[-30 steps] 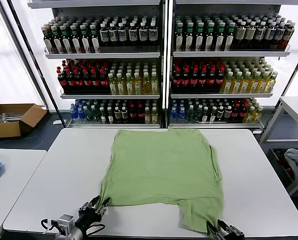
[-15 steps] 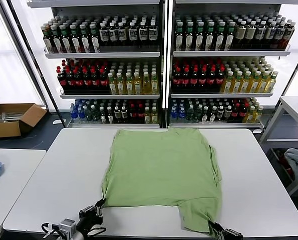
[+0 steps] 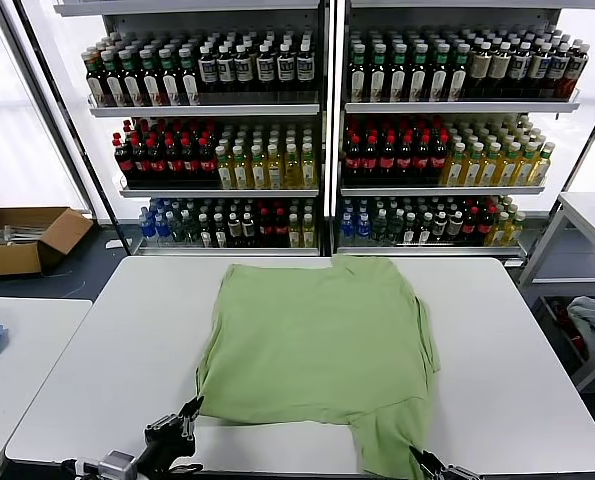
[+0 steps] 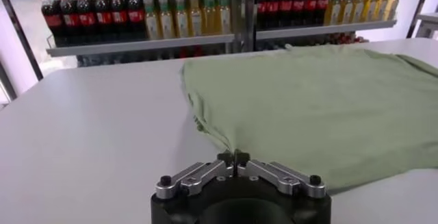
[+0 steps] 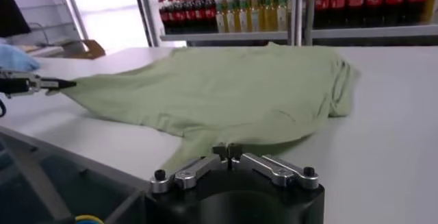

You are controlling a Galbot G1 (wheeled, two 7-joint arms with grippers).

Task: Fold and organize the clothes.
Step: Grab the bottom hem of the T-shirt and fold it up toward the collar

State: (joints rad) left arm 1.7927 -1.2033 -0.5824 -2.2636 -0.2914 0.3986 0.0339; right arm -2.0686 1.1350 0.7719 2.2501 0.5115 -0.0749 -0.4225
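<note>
While the green shirt [image 3: 322, 340] lies on the tabletop [image 3: 107, 370], left end effector [image 4: 233, 157] & right end effector [image 5: 228, 151] pinch its near corners.

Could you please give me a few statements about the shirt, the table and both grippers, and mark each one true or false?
1. The green shirt lies plain side up on the white table. True.
2. The left gripper is shut on the shirt's near corner. True.
3. The right gripper hangs open, away from the cloth. False: it is shut on the shirt's near edge.
4. The shirt is already folded into a small square. False: it lies spread out.
</note>
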